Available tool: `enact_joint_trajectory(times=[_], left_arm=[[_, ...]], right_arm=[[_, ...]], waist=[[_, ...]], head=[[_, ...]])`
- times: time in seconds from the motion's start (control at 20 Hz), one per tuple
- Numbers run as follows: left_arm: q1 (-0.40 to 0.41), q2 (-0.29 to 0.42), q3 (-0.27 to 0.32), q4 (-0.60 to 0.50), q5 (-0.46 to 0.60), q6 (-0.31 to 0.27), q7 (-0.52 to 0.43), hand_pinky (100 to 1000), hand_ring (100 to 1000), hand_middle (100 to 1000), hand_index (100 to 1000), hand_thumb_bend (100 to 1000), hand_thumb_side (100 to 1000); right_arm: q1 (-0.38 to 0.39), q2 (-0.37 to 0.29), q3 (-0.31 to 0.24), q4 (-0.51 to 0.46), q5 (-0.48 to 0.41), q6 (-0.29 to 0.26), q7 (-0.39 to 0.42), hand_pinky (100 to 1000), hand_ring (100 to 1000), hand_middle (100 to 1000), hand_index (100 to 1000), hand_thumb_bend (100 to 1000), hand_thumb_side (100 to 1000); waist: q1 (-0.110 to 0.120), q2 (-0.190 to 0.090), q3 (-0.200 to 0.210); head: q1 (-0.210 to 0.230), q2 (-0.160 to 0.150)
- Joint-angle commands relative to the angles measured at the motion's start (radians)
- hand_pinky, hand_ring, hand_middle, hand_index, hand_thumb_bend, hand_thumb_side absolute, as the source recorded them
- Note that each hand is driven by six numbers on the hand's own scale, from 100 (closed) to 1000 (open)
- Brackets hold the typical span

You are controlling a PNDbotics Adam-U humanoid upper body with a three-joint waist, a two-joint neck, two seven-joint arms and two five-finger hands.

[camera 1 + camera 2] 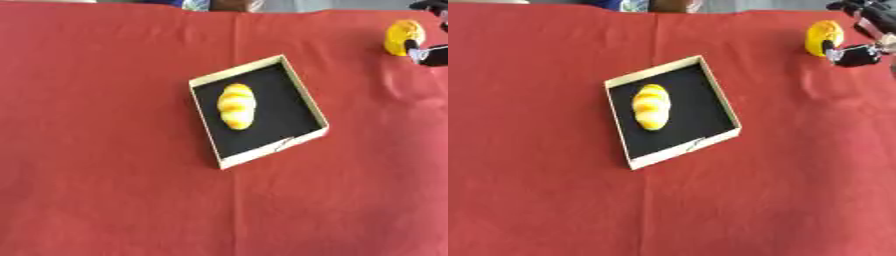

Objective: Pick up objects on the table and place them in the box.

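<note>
Red cloth [105,190] covers the whole table, bare on the left side; no left hand in either view. Near the middle sits the box [202,80], shallow, pale rim, black floor, skewed to the table edge. A yellow striped bread-shaped piece [236,106] already lies inside, toward the box's left half, so the right half of the floor is free. Far right, upper corner: a round yellow object [823,37] on the cloth, well apart from the box. The right hand [856,53] is right beside it, dark fingers [870,20] above and a thumb-like part at its lower right edge, seemingly touching. The fingers are open, not closed round it; half the hand is cut off by the picture edge.

Step in hand looks like grasping this yellow one. To do it well: get fingers and thumb on opposite sides before lifting, lift clear of the cloth wrinkle [411,90] nearby, carry leftward over the near-right rim, and release over the free black area, not onto the bread piece.
</note>
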Motion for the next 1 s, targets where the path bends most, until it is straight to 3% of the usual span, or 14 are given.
enact_joint_trajectory(times=[0.05,0.25,0.65,0.85,1.0], left_arm=[[-0.01,0.016,0.008,-0.016,0.002,-0.002,-0.003,838,838,676,809,100,702],[-0.011,0.014,0.008,-0.016,0.003,-0.001,-0.004,838,838,676,809,100,706],[-0.015,0.011,0.006,-0.016,0.005,-0.001,-0.008,839,838,676,809,100,709],[-0.015,0.009,0.006,-0.016,0.006,0.0,-0.01,839,838,676,808,100,709],[-0.016,0.009,0.007,-0.016,0.006,0.0,-0.011,839,839,675,808,100,710]], right_arm=[[-0.026,-0.022,-0.011,0.022,0.036,0.016,-0.009,910,1000,896,958,150,237],[-0.031,-0.018,-0.02,0.044,0.055,0.038,-0.026,909,1000,896,959,151,235],[-0.044,0.003,-0.022,0.061,0.078,0.102,-0.094,892,1000,880,951,121,146],[-0.05,0.007,-0.017,0.068,0.102,0.126,-0.119,866,969,813,908,126,100],[-0.053,0.012,-0.014,0.073,0.119,0.136,-0.143,839,909,707,821,116,100]], waist=[[0.002,-0.018,0.001],[0.004,-0.013,0.002],[0.007,-0.003,0.007],[0.005,0.002,0.009],[0.004,0.004,0.011]], head=[[-0.005,-0.016],[-0.011,-0.021],[-0.019,-0.034],[-0.023,-0.038],[-0.023,-0.038]])
